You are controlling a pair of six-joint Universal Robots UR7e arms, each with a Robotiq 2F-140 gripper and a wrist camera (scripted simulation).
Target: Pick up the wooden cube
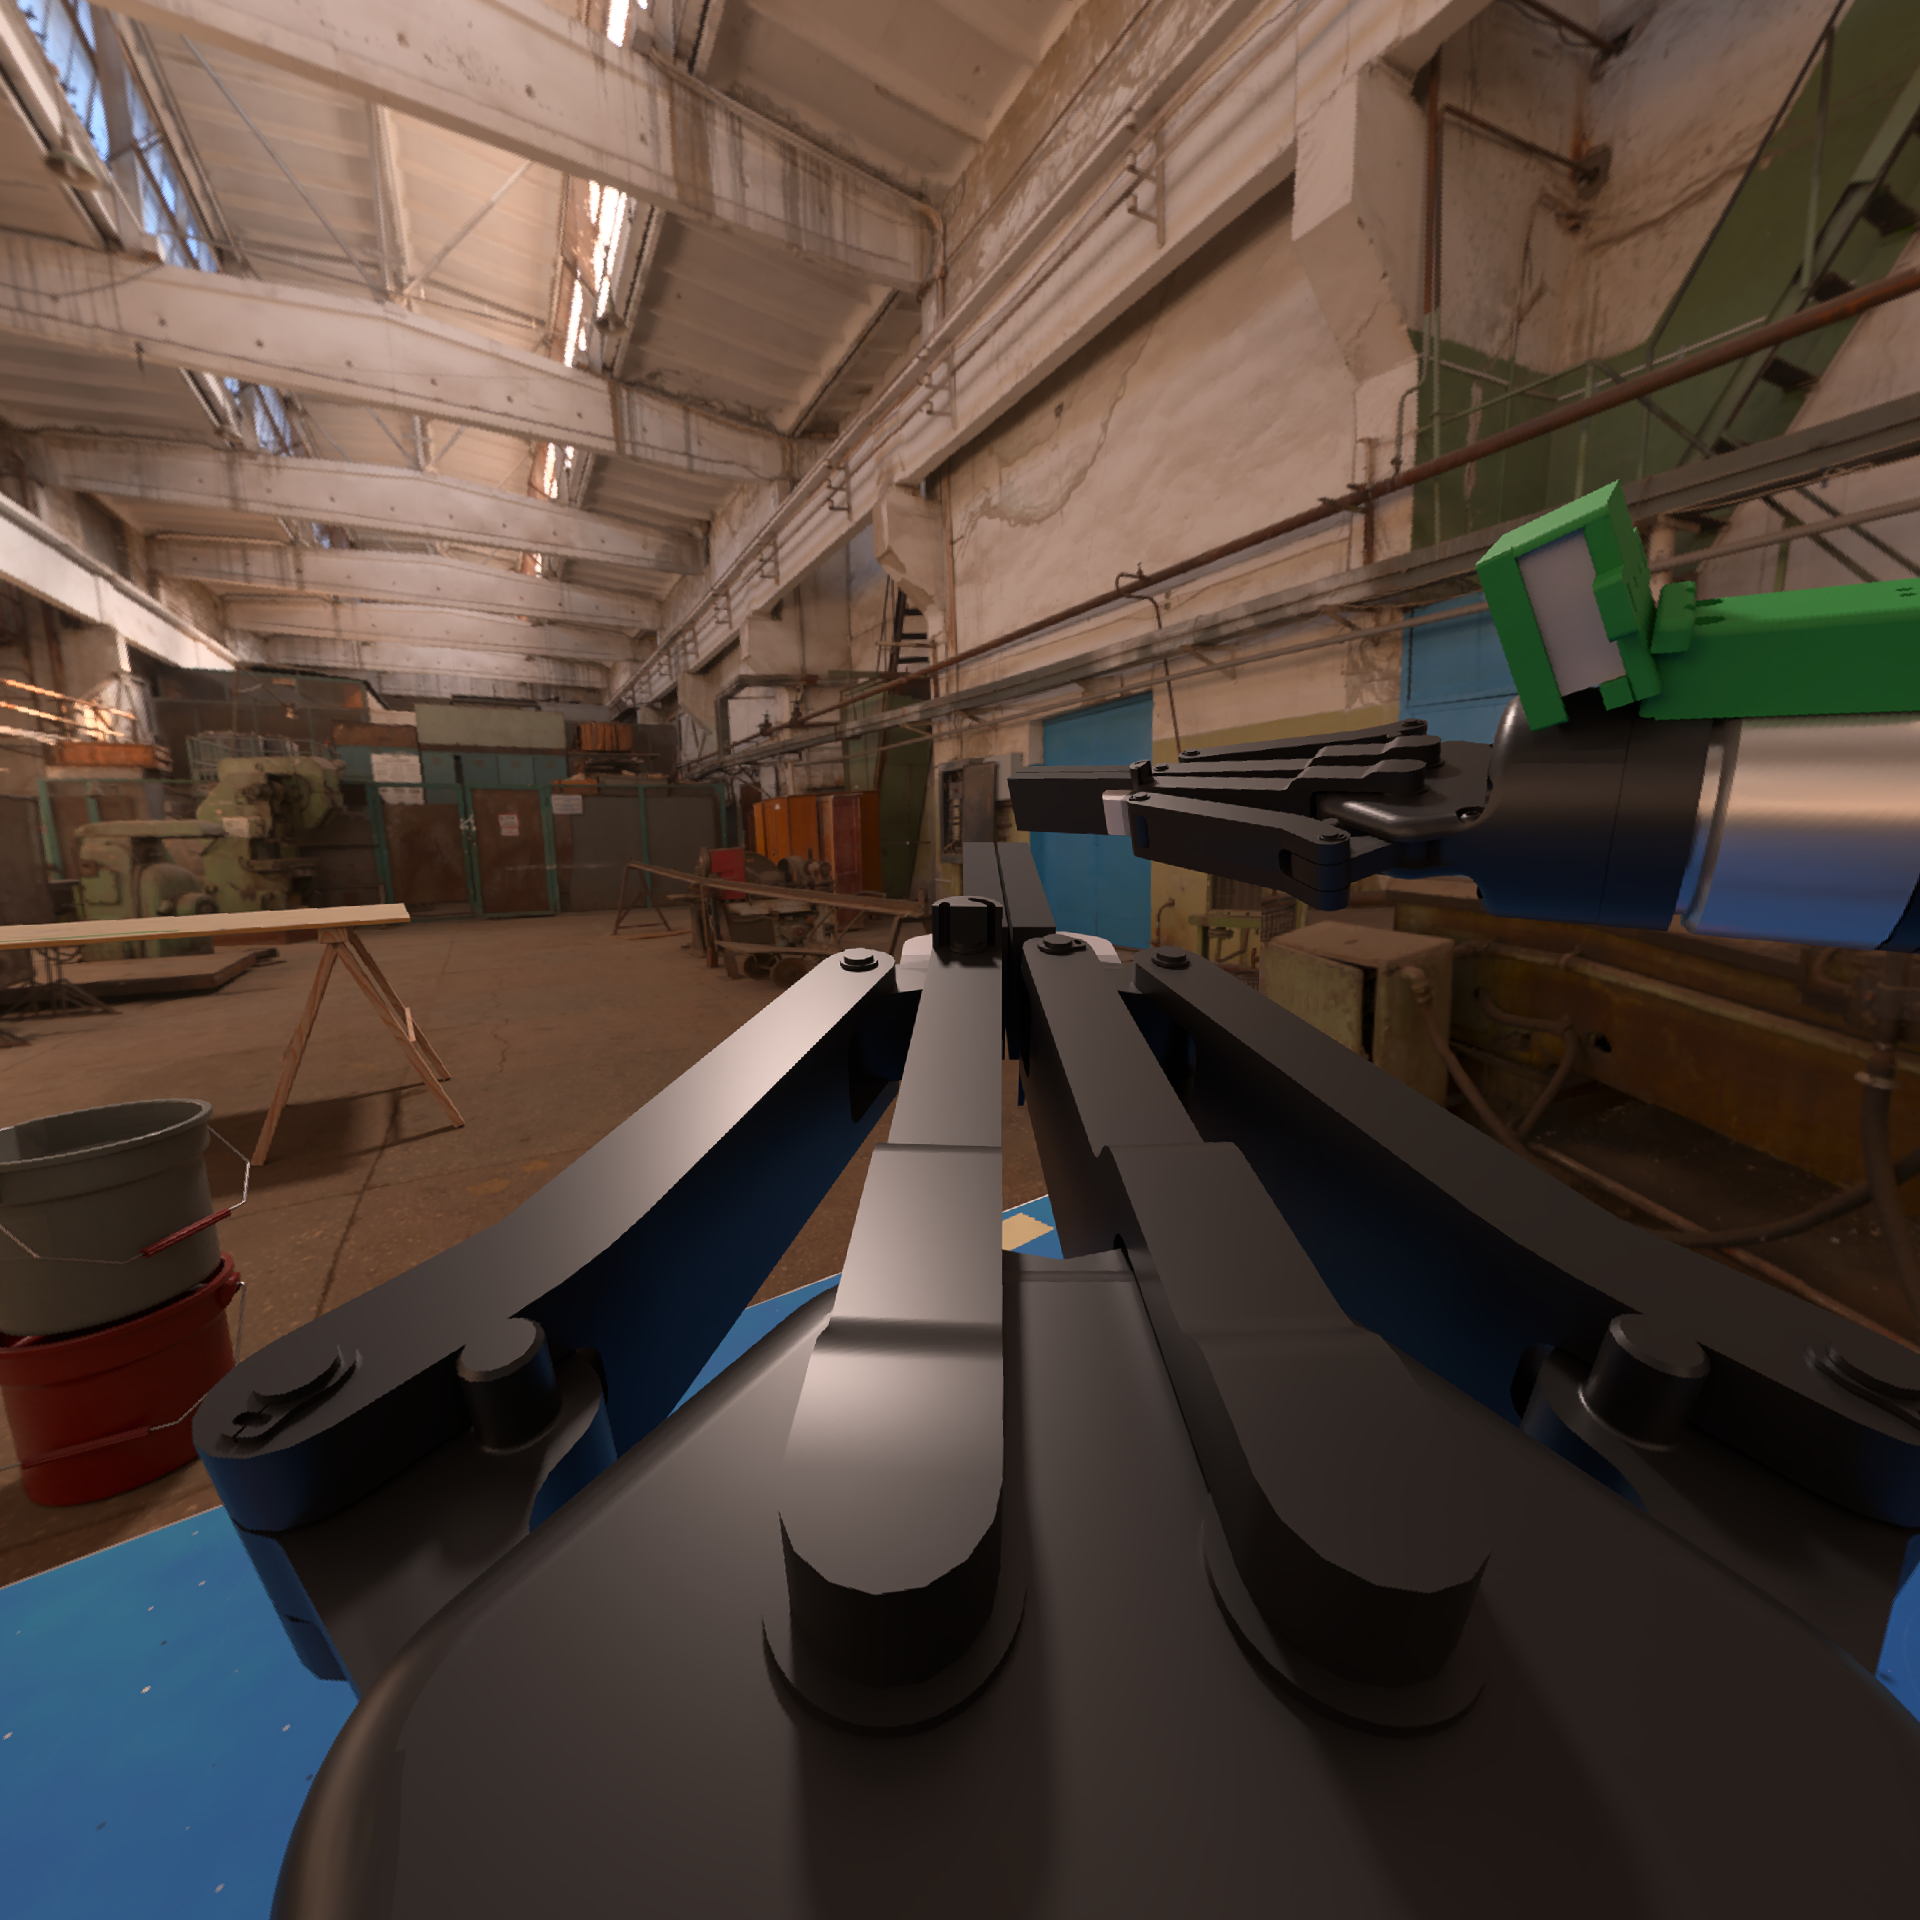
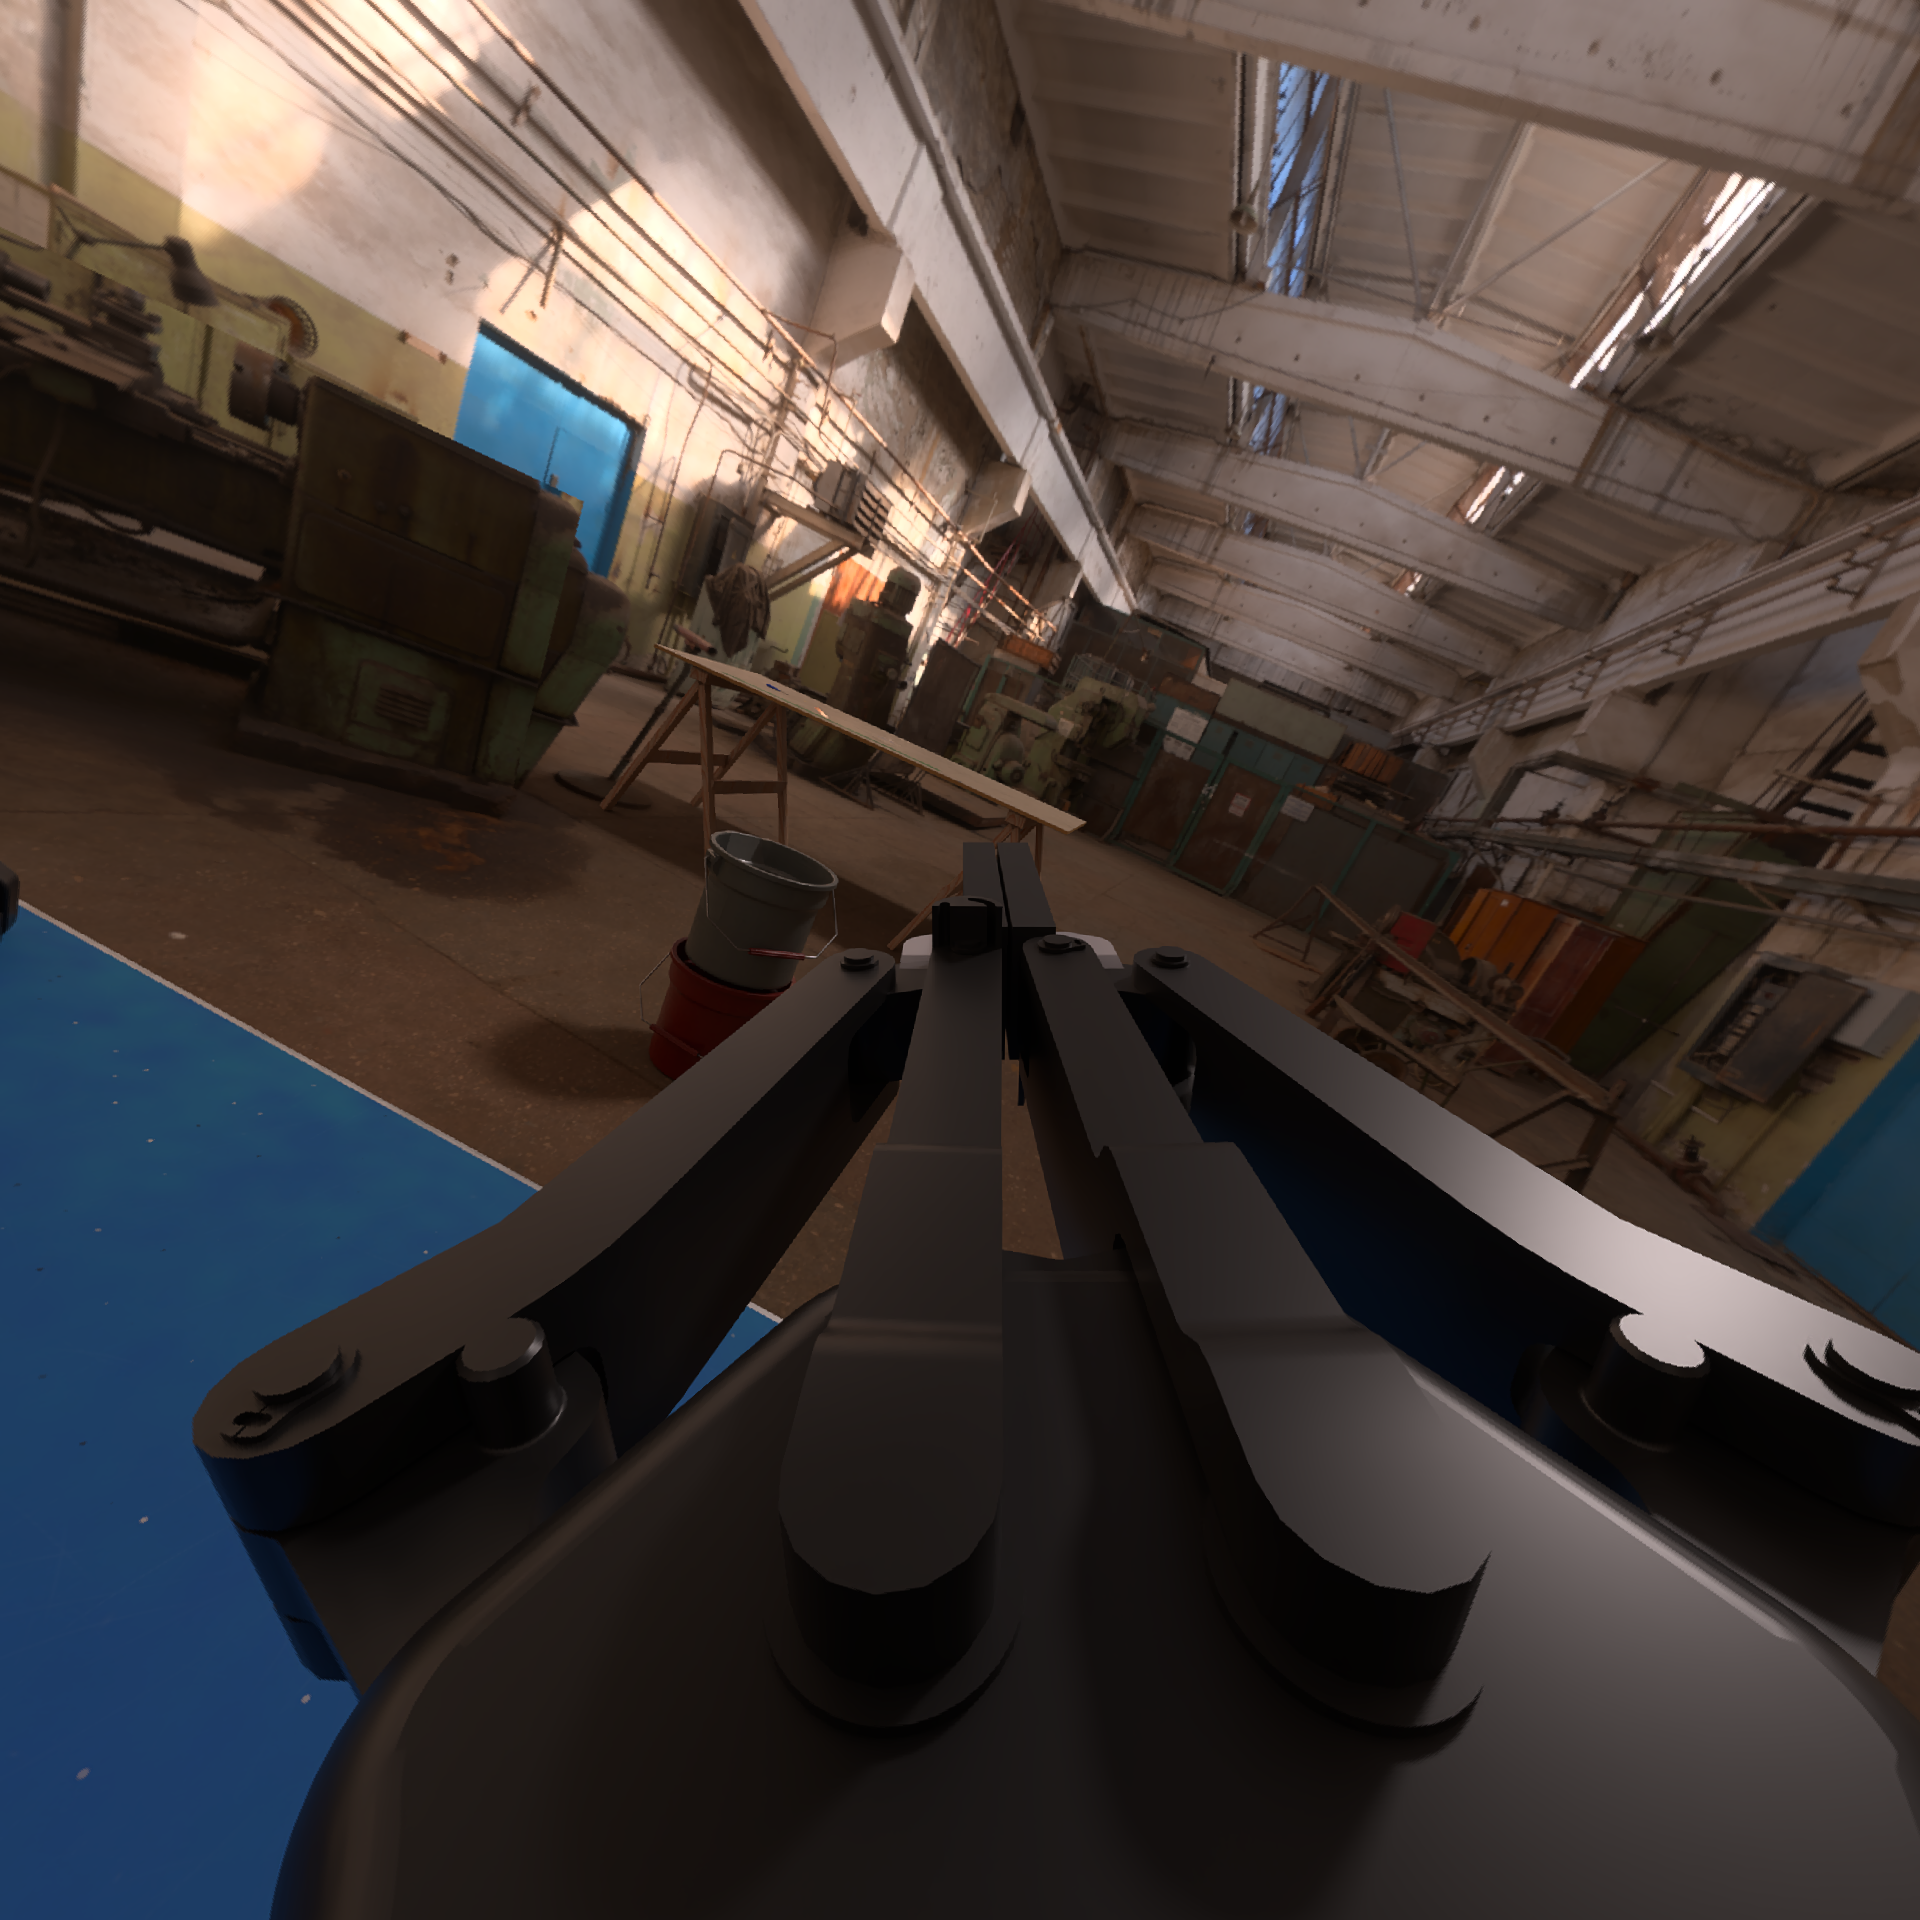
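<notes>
My left gripper is shut and empty, with its fingers pointing level over the blue table. A small tan patch shows on the table between the gripper's links. It could be the wooden cube, but most of it is hidden. My right gripper also shows in the left wrist view at the upper right, horizontal, with its fingers together and a green camera mount on top. In the right wrist view, my right gripper is shut and empty, above the blue table.
A grey bucket stands stacked in a red bucket on the floor past the table edge; both show in the right wrist view. A board on wooden trestles stands farther back. Old machines line the hall.
</notes>
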